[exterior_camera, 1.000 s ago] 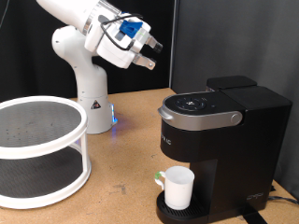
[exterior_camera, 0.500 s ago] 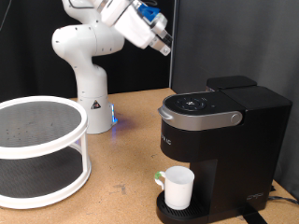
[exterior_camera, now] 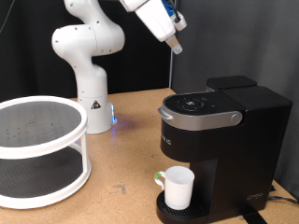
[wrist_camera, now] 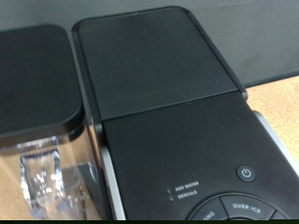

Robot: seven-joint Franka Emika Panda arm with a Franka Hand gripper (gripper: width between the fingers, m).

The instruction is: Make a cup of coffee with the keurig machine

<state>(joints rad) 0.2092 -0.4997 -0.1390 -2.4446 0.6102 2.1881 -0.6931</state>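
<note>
Hanging high at the exterior view's top, well above the boxy matte-black coffee machine (exterior_camera: 221, 142): the arm's two-finger gripper (exterior_camera: 175, 39), fingers seemingly pointing down, too small to read clearly. Sitting on the machine's round drip tray: white cylindrical mug (exterior_camera: 177, 187). Standing at the exterior view's left on the wooden table (exterior_camera: 121, 140): white two-tier round rack (exterior_camera: 37, 149).

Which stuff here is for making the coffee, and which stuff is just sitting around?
For the coffee:
- keurig machine, lid down
- white cup, standing on its drip tray
- end effector, high above the machine, holding nothing

Just sitting around:
- white two-tier round rack, at the exterior view's left
- wooden table
</note>
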